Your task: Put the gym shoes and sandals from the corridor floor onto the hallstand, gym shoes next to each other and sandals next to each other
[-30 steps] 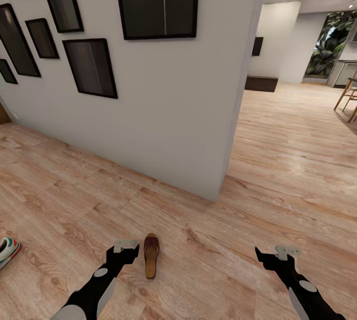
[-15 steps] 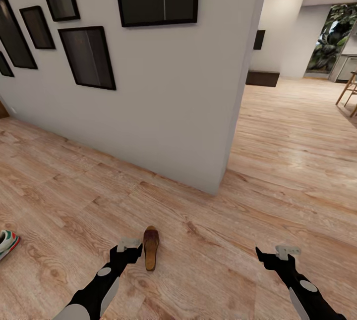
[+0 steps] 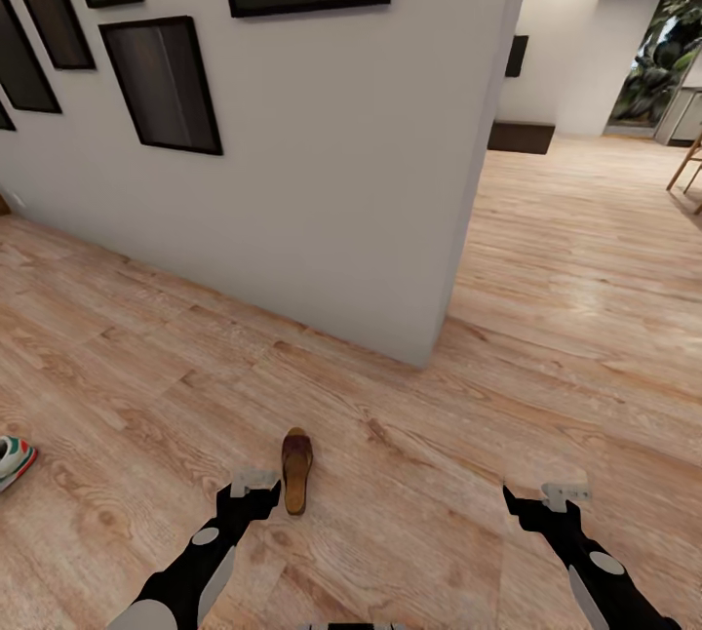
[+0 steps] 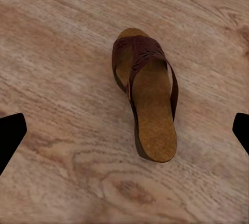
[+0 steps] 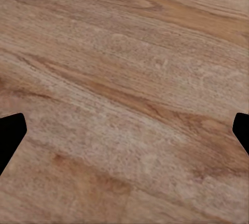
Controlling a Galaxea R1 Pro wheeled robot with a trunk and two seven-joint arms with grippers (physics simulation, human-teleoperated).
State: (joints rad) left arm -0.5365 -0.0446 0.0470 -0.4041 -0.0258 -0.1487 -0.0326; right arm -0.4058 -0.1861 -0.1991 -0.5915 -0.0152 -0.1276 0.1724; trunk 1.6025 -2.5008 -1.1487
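Observation:
One brown sandal (image 3: 296,470) with a dark maroon strap lies on the wood-plank corridor floor (image 3: 117,347), just ahead of my left gripper (image 3: 255,495) and slightly to its right. In the left wrist view the sandal (image 4: 148,104) lies flat below the gripper, and the black fingertips (image 4: 10,133) stand far apart with nothing between them. A white gym shoe (image 3: 12,459) with green and red trim pokes in at the left edge. My right gripper (image 3: 528,503) hovers open over bare floor (image 5: 124,94). The hallstand is out of view.
A white wall (image 3: 322,201) hung with dark framed pictures ends in a corner (image 3: 429,357) ahead. To its right the floor runs into a room with a dark low cabinet (image 3: 520,137) and a wooden chair (image 3: 690,167).
The whole view has shifted, so the camera moved: the wall and sandal sit higher in the picture and the gym shoe is nearer the left edge. Both grippers stay open.

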